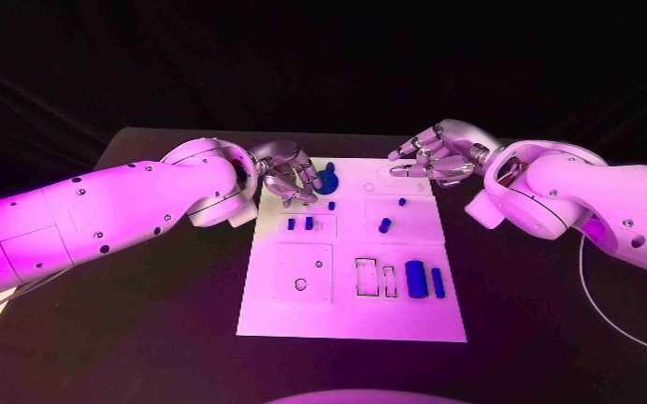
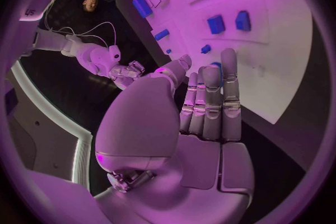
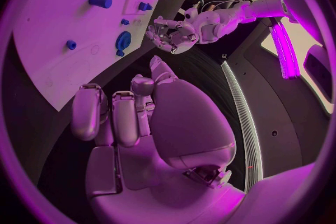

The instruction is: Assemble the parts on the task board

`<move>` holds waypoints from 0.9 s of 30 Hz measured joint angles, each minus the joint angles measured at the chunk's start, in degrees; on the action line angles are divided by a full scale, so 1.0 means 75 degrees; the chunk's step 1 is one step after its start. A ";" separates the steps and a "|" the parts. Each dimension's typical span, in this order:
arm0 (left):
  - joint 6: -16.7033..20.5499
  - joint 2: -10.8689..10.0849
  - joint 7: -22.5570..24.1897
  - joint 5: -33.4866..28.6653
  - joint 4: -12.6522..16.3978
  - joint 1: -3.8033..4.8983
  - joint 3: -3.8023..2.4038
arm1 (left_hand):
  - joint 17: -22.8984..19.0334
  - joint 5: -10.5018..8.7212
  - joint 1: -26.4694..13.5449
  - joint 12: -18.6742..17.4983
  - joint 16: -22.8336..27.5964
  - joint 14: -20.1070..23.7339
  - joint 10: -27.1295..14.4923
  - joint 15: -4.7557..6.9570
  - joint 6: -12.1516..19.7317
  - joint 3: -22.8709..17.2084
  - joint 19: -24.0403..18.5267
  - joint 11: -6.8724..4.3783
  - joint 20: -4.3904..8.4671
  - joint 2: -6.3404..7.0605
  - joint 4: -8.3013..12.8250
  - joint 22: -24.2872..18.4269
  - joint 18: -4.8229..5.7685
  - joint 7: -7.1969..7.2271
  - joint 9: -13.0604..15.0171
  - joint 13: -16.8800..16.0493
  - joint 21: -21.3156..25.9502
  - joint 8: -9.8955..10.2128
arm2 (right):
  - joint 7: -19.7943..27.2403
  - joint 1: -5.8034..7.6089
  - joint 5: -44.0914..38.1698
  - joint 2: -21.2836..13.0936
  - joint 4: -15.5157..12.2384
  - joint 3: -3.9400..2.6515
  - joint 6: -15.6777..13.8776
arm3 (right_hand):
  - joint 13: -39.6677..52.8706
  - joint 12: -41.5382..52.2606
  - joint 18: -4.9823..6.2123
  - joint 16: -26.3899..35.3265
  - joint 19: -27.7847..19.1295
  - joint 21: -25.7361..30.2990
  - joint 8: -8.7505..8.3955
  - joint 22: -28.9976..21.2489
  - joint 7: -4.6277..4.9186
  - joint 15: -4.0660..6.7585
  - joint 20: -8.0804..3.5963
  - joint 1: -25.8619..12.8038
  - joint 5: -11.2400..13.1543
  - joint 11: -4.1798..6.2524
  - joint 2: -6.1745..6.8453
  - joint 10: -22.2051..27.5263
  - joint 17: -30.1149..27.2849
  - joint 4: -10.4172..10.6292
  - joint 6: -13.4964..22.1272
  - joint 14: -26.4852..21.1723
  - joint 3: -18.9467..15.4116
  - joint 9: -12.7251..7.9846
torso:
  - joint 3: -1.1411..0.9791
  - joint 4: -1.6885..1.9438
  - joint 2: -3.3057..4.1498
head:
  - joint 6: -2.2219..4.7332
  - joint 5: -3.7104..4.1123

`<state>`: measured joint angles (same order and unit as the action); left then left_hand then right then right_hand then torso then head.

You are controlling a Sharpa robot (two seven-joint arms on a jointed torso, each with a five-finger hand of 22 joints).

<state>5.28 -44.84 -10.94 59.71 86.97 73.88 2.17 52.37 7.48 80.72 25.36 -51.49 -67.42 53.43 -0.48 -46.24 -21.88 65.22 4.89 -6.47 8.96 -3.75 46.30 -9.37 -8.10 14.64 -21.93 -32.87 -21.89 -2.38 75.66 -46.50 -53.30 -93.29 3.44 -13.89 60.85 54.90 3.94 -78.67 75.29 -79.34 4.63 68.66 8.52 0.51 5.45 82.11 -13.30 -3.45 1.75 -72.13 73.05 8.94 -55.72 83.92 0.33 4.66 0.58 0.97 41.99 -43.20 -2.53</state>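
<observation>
black table (image 1: 149,329) under the white plate, dark surface showing on all sides of it. dark backdrop (image 1: 323,39) behind the table's far edge. thin pale cable (image 1: 594,282) curves over the table near its right edge.

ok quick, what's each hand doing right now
Left hand: holds nothing, fingers bent, above the board's far left corner.
Right hand: fingers curled, nothing in them.
</observation>
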 measured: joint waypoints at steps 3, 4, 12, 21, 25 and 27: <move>0.0411 0.0133 0.0711 0.0459 -0.0076 -0.0029 0.0058 | -0.0293 0.0000 0.0115 -0.0559 0.0139 -0.0137 0.0197 -0.0037 -0.0264 -0.0067 0.0134 0.0042 -0.0008 0.0115 0.0067 -0.0023 -0.0002 0.0096 -0.0303 0.0608 0.0019 0.0411 | 0.0002 -0.0003 0.0004 0.0008 0.0002 0.0000 0.0001 | 0.0000 0.0000 0.0001 0.0000 0.0000 0.0000 0.0000 0.0000 0.0000 0.0000 0.0000 0.0000 0.0000 0.0000 0.0000 0.0000 0.0000 0.0000 0.0000 0.0000 0.0000 0.0000 | -0.0002 0.0001 0.0000 | 0.0018 0.0004; 0.0552 0.0178 0.0919 0.0682 -0.0118 -0.0042 0.0079 | -0.0305 0.0000 0.0155 -0.0692 0.0074 -0.0244 0.0210 -0.0040 -0.0363 -0.0067 0.0203 0.0055 -0.0003 0.0155 0.0067 -0.0024 -0.0001 0.0105 -0.0362 0.0749 0.0019 0.0489 | 0.0003 -0.0003 0.0005 0.0011 0.0003 0.0000 0.0002 | -0.0001 0.0000 0.0000 0.0000 0.0000 0.0000 0.0000 -0.0003 0.0000 0.0000 0.0000 0.0000 0.0000 0.0000 0.0000 0.0000 0.0000 0.0000 0.0000 0.0000 0.0000 0.0000 | -0.0004 0.0002 -0.0001 | 0.0029 0.0005; 0.0965 0.0524 0.1438 0.2250 -0.0378 -0.0189 0.0135 | 0.1045 0.0000 0.0087 -0.1394 -0.1794 -0.1566 0.0576 -0.0008 -0.0906 0.0084 0.1320 0.0043 0.0027 0.0219 0.0025 0.1188 0.0014 0.0169 -0.0767 0.1605 -0.1613 0.1127 | 0.0007 -0.0006 0.0012 0.0036 0.0004 0.0001 0.0005 | -0.0007 0.0000 0.0000 0.0000 0.0000 0.0000 0.0000 -0.0011 0.0000 0.0000 0.0000 0.0000 0.0000 0.0000 0.0000 0.0000 0.0000 0.0000 0.0000 0.0000 0.0000 0.0000 | -0.0006 0.0006 0.0000 | 0.0082 0.0015; 0.0907 0.1031 0.1280 0.3339 -0.0835 -0.0369 0.0166 | 0.2562 0.0000 0.0041 -0.1678 -0.3426 -0.2183 0.1019 0.0076 -0.1259 0.0315 0.2320 -0.0060 0.0167 0.0265 -0.0121 0.2842 0.0358 0.0192 -0.0990 0.2009 -0.3789 0.1488 | 0.0009 -0.0006 0.0014 0.0005 -0.0004 0.0001 0.0006 | -0.0006 0.0000 0.0000 0.0000 0.0000 0.0000 0.0000 -0.0011 0.0000 0.0000 0.0000 0.0000 0.0000 0.0000 0.0000 0.0000 0.0000 0.0000 0.0000 0.0000 0.0000 0.0000 | -0.0001 -0.0001 0.0013 | 0.0062 0.0037; 0.0840 0.1131 0.1175 0.3529 -0.0951 -0.0381 0.0166 | 0.2408 0.0000 0.0041 -0.1723 -0.3392 -0.2209 0.1136 0.0103 -0.1356 0.0315 0.2420 -0.0081 0.0186 0.0265 -0.0121 0.3042 0.0427 0.0184 -0.1018 0.2075 -0.4048 0.1534 | 0.0009 -0.0006 0.0014 -0.0002 -0.0004 0.0001 0.0006 | -0.0006 0.0000 0.0001 0.0000 0.0000 0.0000 0.0000 -0.0011 0.0000 0.0000 0.0000 0.0000 0.0000 0.0000 0.0000 0.0000 0.0000 0.0000 0.0000 0.0000 0.0000 0.0000 | 0.0000 -0.0019 0.0014 | 0.0056 0.0037; 0.0794 0.1176 0.1109 0.3614 -0.1006 -0.0385 0.0166 | 0.2326 0.0000 0.0041 -0.1770 -0.3341 -0.2209 0.1204 0.0103 -0.1427 0.0315 0.2443 -0.0094 0.0209 0.0265 -0.0121 0.3114 0.0476 0.0173 -0.1021 0.2104 -0.4140 0.1539 | 0.0009 -0.0006 0.0014 -0.0003 -0.0005 0.0001 0.0006 | -0.0006 0.0000 0.0000 0.0000 0.0000 0.0000 0.0000 -0.0011 0.0000 0.0000 0.0000 0.0000 0.0000 0.0000 0.0000 0.0000 0.0000 0.0000 0.0000 0.0000 0.0000 0.0000 | -0.0004 -0.0029 0.0017 | 0.0056 0.0038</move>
<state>11.23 -36.02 -2.62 86.82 79.42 71.00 3.42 69.82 7.48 81.02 12.08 -76.54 -83.99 62.46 0.29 -56.94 -19.52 83.54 4.19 -4.91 10.95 -4.66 69.65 -5.80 -6.81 6.98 -6.15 -63.92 -10.34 -2.31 75.62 -46.40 -53.32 -93.33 3.45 -13.85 60.81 54.90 3.94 -78.67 75.29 -79.34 4.63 68.58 8.52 0.51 5.45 82.12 -13.30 -3.45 1.75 -72.13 73.05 8.94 -55.72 83.92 0.33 4.66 0.55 0.76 42.12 -42.78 -2.25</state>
